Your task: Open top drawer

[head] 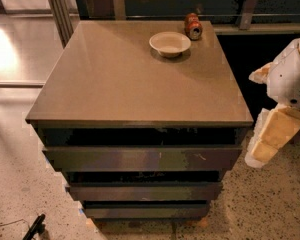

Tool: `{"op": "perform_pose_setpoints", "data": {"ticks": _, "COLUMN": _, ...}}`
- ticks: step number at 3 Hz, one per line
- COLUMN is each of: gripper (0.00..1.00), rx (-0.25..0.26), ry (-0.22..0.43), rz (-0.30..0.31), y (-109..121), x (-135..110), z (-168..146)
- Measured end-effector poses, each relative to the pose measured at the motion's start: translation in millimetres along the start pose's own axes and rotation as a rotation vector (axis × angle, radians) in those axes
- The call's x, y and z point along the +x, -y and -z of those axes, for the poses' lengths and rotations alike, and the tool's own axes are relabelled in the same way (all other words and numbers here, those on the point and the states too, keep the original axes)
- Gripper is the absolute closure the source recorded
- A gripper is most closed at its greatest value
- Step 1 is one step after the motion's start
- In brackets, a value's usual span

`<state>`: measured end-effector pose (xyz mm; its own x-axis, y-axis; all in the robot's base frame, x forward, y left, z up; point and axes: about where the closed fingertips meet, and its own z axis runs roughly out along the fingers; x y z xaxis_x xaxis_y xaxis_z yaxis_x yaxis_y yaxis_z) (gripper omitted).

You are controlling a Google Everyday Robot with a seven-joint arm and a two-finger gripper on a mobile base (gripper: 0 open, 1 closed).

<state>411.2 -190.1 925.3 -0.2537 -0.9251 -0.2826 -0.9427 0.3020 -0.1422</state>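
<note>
- The top drawer (140, 159) is the widest and tallest of three flat, handleless dark grey-brown fronts on the near face of the cabinet, just under a dark gap below the tabletop (135, 84) edge
- A small pale scratch (200, 157) shows near the right end of that front
- Below it are a narrower middle drawer front (145, 190) and an even narrower bottom drawer front (146, 212), each set off by a dark gap
- The gripper (272, 136), cream-coloured and hanging under the white arm (290, 79), is at the right edge of the view, beside the cabinet's right front corner and apart from it; it touches no drawer
- Whether the gripper is released or clenched cannot be told from this view; nothing is seen held in it
- Toward the far edge of the tabletop stands a pale bowl (170, 43), upright, with a red can (193, 26) lying on its side just behind and to its right
- A dark object (34, 227) lies on the speckled floor (20, 184) at the lower left
</note>
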Motion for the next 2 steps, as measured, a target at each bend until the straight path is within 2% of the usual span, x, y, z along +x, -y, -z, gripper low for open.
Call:
{"op": "perform_pose_setpoints", "data": {"ticks": 1, "gripper": 0.0, "rx": -0.067, "ry": 0.017, "rz": -0.009, "y": -27.7, "x": 5.3, "z": -23.3}}
{"op": "perform_pose_setpoints", "data": {"ticks": 2, "gripper": 0.0, "rx": -0.117, "ry": -0.003, "rz": -0.01, "y": -54.8, "x": 14.9, "z": -46.0}}
